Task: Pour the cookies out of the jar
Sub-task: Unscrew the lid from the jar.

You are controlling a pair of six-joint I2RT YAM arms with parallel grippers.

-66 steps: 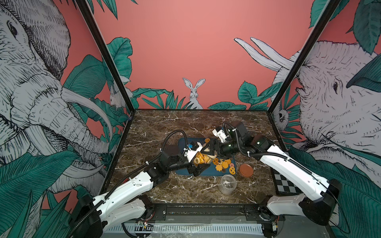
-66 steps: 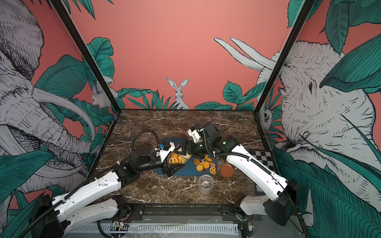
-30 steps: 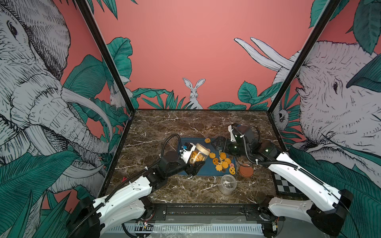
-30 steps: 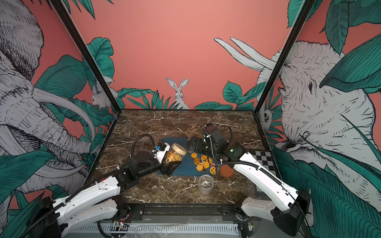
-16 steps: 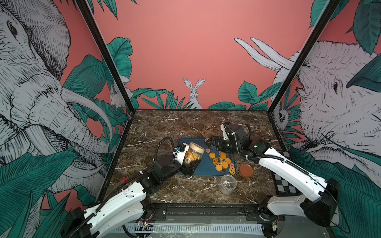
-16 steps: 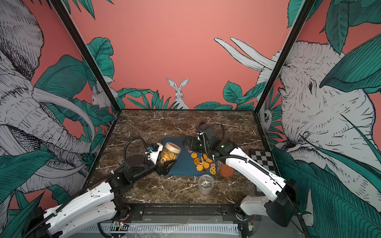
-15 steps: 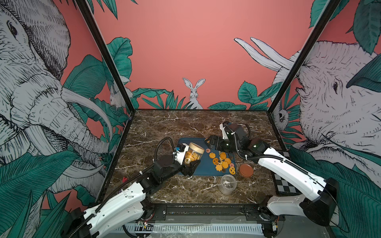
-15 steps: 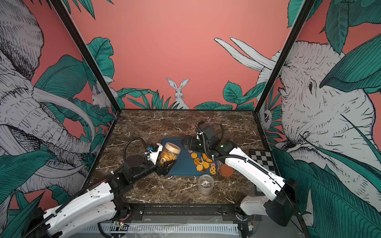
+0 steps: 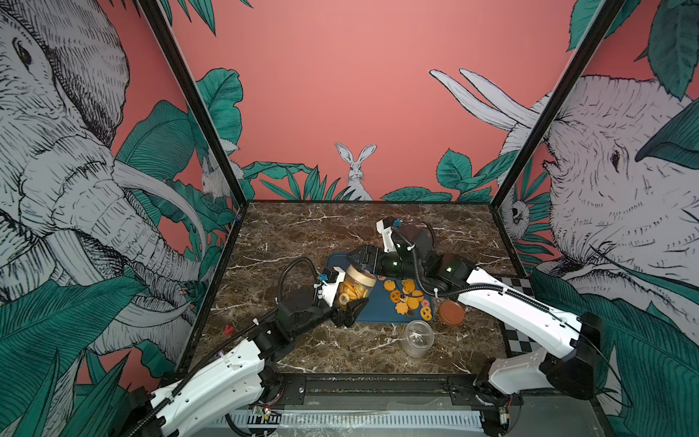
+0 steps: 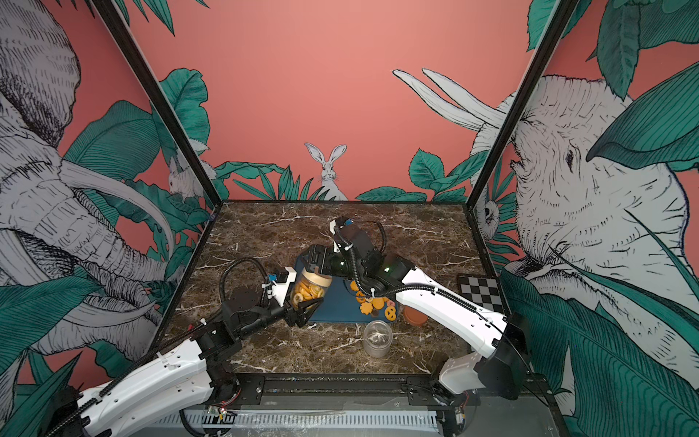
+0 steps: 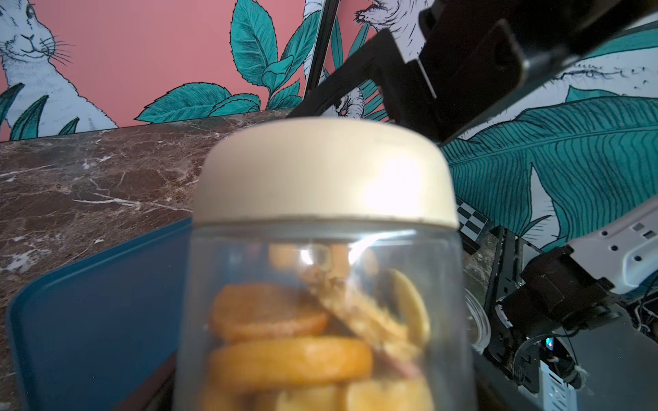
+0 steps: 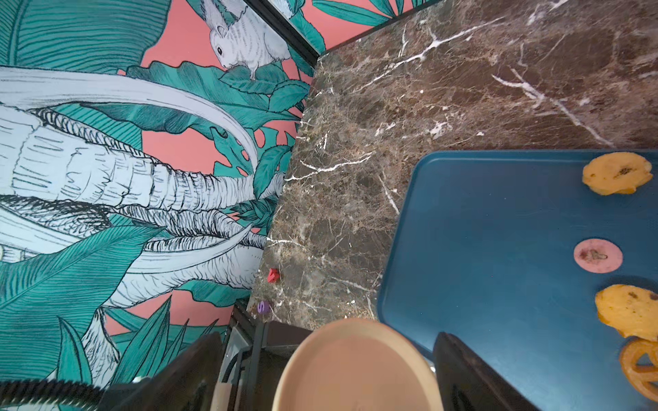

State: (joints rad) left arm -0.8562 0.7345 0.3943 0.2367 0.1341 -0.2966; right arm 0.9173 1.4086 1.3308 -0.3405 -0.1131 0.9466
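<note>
In both top views the left gripper (image 9: 346,307) is clamped on the jar (image 9: 368,291), which stands over the edge of the tray (image 9: 372,317). Most of the cookies (image 9: 348,294) are inside it and some lie loose on the tray. The left wrist view shows the cream lid (image 11: 320,170) seated. In the right wrist view the right gripper (image 12: 327,338) has its jaws apart astride the lid, off-centre. I'd worry that closing like that shoves the jar askew. Half a second ago that gripper stood off beside the lid.
</note>
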